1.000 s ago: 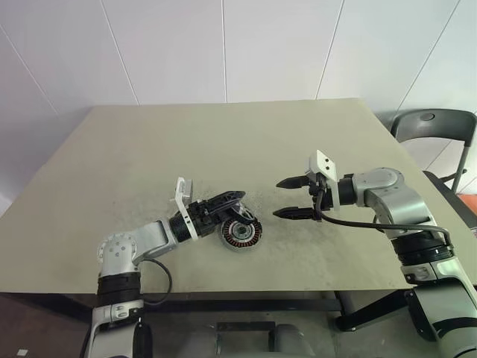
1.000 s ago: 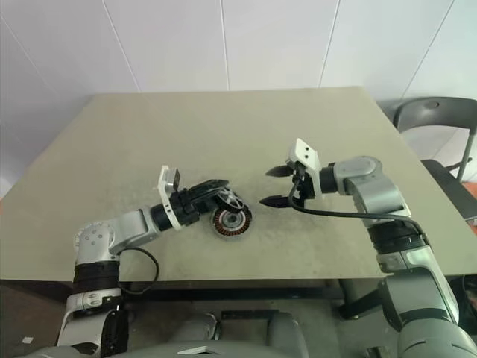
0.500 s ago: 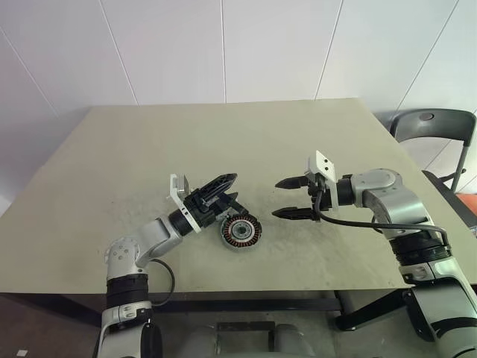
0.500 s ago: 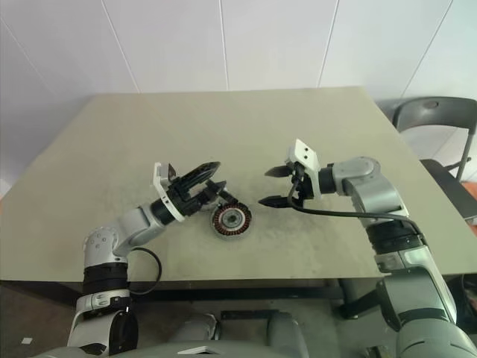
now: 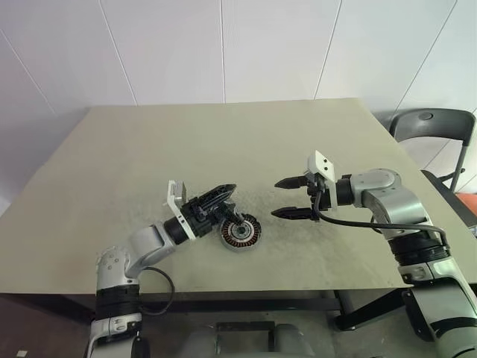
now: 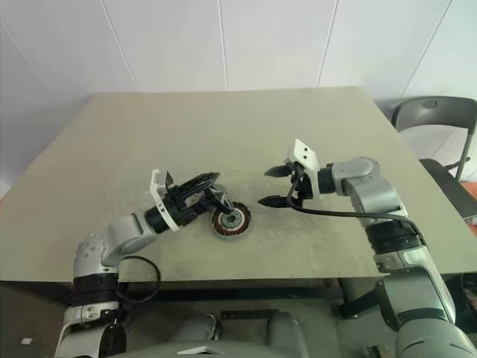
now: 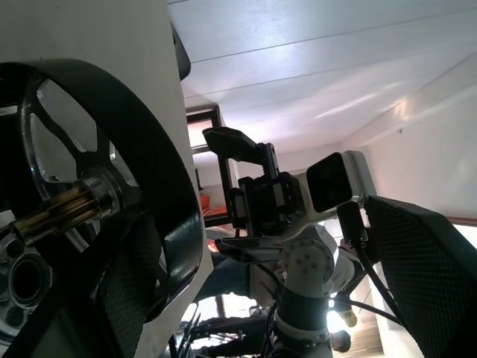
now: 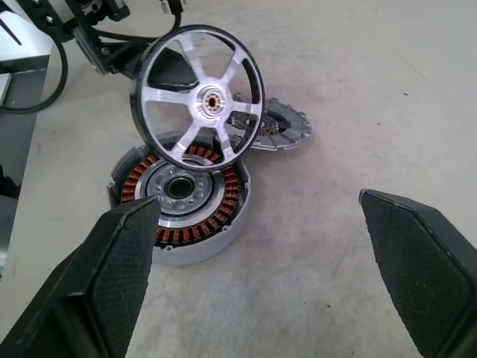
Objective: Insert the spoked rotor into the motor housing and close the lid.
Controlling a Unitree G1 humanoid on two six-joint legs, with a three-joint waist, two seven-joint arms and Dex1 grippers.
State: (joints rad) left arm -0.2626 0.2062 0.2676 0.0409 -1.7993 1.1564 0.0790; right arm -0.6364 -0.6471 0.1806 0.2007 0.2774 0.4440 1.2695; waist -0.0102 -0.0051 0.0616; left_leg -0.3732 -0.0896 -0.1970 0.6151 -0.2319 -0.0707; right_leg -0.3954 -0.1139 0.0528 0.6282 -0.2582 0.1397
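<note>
Fingers of the left gripper point(image 5: 226, 202) stand wide apart, with the spoked rotor point(image 8: 197, 97) beyond one of them; whether that finger actually touches its black rim I cannot tell. The rotor is tilted up on edge, its lower rim meeting the top of the motor housing point(image 8: 179, 197), not seated in it. It is a thin flat wheel with a smooth dark rim, pale brushed-metal spokes and a small brassy hub. The housing lies flat on the table point(image 5: 223, 142), a thick round disc with a ring of copper-brown windings around a silver centre with a dark bore. Just behind it lies the lid point(image 8: 279, 131), a flat grey slotted cap, partly hidden by the rotor. The right gripper point(image 5: 288, 198) hangs near the housing, its two black, finely textured fingers point(image 8: 112, 276) spread wide and holding nothing. The tabletop is matte, speckled beige.
</note>
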